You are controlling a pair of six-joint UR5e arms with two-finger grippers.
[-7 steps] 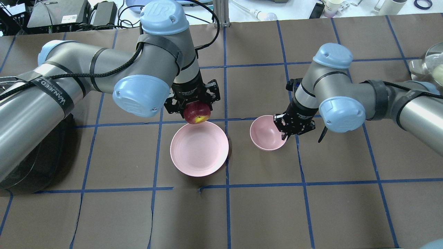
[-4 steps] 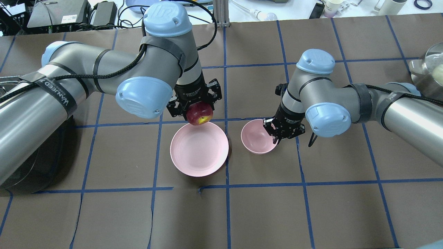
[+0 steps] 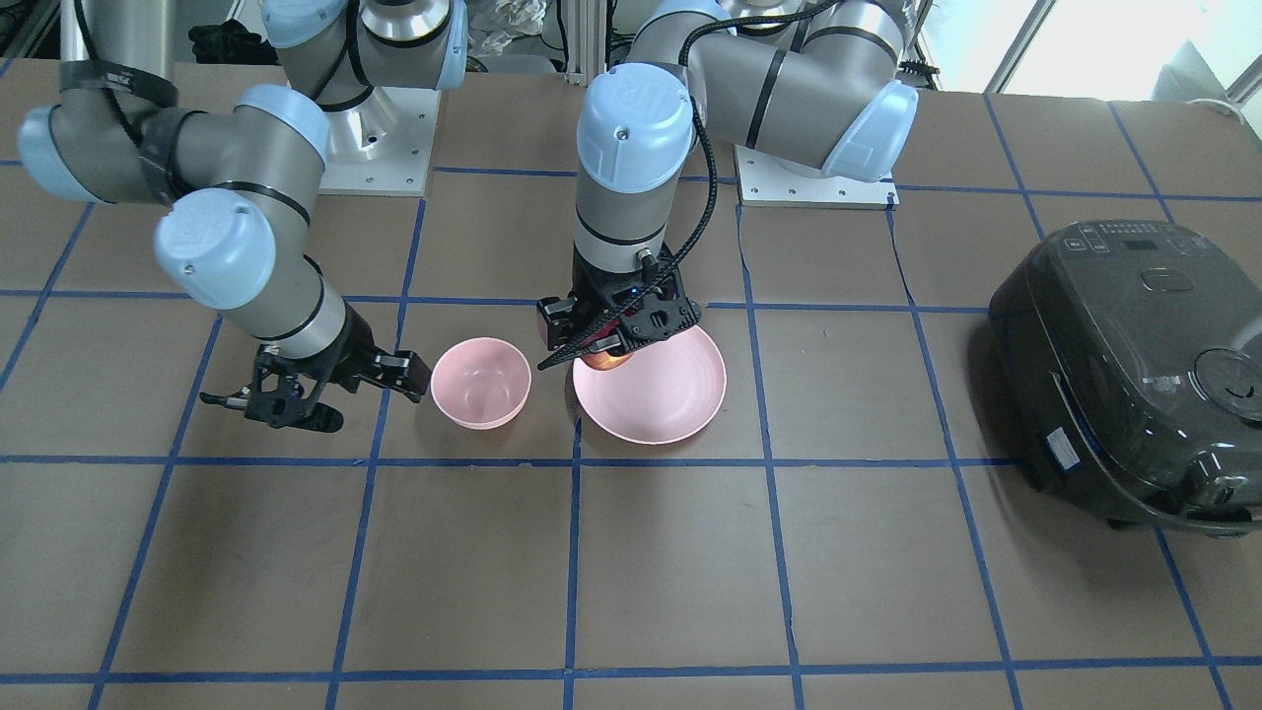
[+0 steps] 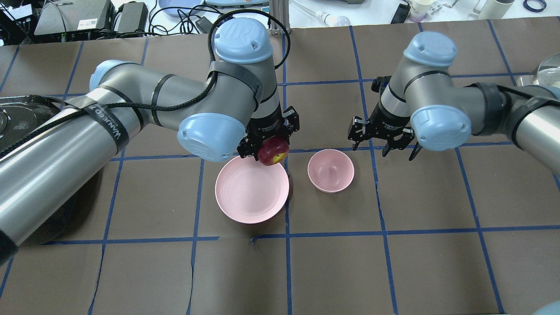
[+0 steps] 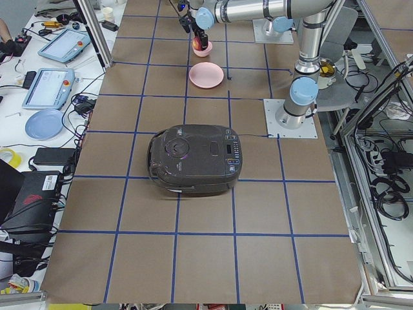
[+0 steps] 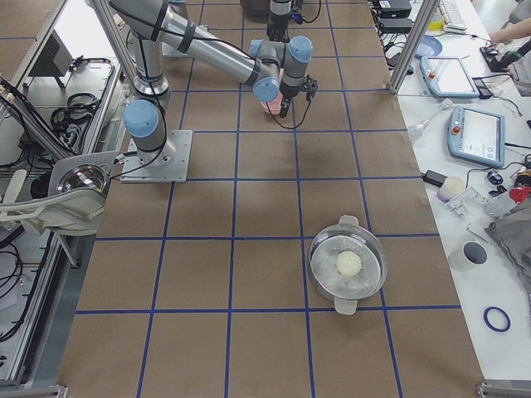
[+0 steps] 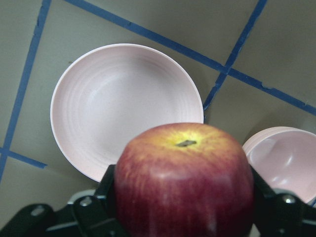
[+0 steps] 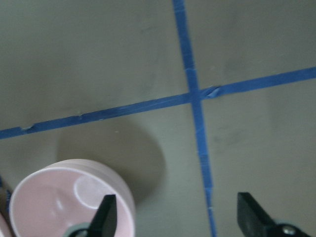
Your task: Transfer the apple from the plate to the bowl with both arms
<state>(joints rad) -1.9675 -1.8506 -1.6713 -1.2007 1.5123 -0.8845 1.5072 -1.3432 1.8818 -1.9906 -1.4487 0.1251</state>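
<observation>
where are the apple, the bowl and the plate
apple (image 4: 273,152), overhead view, on its red side
bowl (image 4: 330,171), overhead view, on its bare inside
plate (image 4: 250,192), overhead view, on its bare middle

A robotics lab: two silver-grey jointed robot arms (image 3: 789,84) stand bolted on white base plates (image 3: 818,192) at a brown paper-covered table (image 4: 332,271) gridded with blue tape (image 4: 332,234). White side benches (image 6: 431,149) carry grey touchscreen teach pendants (image 6: 479,133), black power bricks (image 4: 131,15) and tangled black cables (image 5: 387,174).

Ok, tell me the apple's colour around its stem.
The apple is yellowish there, dark red elsewhere; clearest in the left wrist view.
</observation>
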